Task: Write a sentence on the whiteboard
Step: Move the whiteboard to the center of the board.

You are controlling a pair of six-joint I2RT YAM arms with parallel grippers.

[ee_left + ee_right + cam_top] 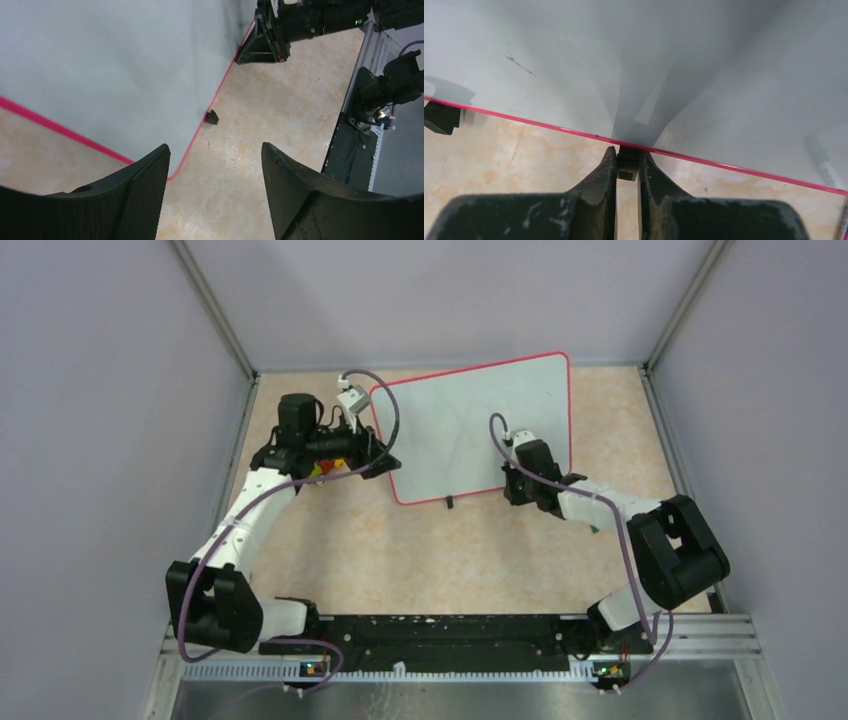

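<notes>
Top external view: the whiteboard (pixel 470 425) lies on the far half of the table (pixel 420 560). Its long side runs left to right, with the right end turned a bit farther away. A thin red rim (pixel 524 120) goes around it. The right gripper (pixel 627 159) is squeezed tight and grips the whiteboard by a small black foot (pixel 627 171) at its near edge. The left gripper (pixel 215 147) is spread wide and holds nothing. It hangs by the board's near left corner.
</notes>
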